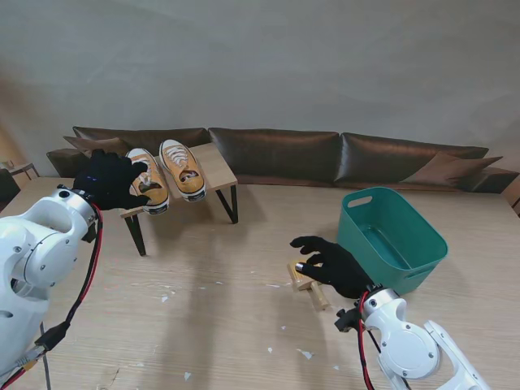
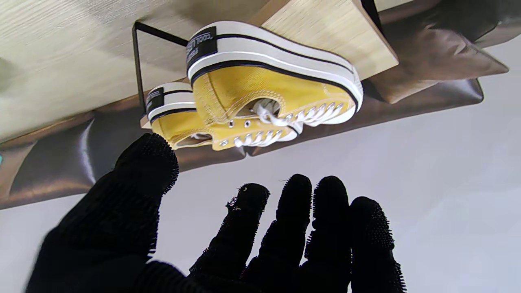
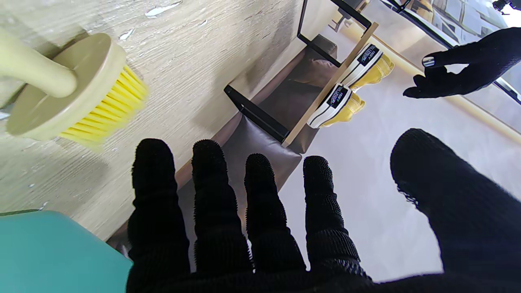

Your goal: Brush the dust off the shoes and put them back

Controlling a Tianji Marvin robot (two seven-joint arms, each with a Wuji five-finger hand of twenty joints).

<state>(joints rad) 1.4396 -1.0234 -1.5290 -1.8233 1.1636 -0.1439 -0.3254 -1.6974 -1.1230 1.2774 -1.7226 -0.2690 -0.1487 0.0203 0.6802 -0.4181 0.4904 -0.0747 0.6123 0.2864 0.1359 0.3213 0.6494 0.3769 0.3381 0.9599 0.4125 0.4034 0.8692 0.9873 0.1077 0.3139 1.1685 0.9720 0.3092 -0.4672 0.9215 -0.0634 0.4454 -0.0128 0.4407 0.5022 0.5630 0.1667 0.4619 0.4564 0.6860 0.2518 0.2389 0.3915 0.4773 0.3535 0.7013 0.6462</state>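
Nearest to me, the right hand [image 1: 337,266] hovers over the table [image 1: 219,325] with fingers spread and extended; it holds nothing. The right wrist view confirms this: the fingers [image 3: 211,195] are apart, with no object between them. The brush [image 1: 307,282] lies on the table under the hand's fingertips; they do not touch it. Its bristles [image 3: 103,110] are yellow, its head and handle pale. Small white flecks [image 1: 305,353] are scattered across the table near the brush.

The green bin [image 1: 390,236] stands just to the right of the brush, on the table.

Farther from me, on the left, the left hand [image 1: 110,179] is raised beside the rack [image 1: 215,171], fingers apart, gripping nothing. In the left wrist view its fingertips [image 2: 295,191] are clear of the shoes.

Two yellow shoes sit side by side on the rack's wooden shelf. The left shoe [image 1: 149,180] is just beside the left hand. The right shoe [image 1: 182,169] is next to it.

A brown sofa [image 1: 325,154] runs along the far edge of the table.
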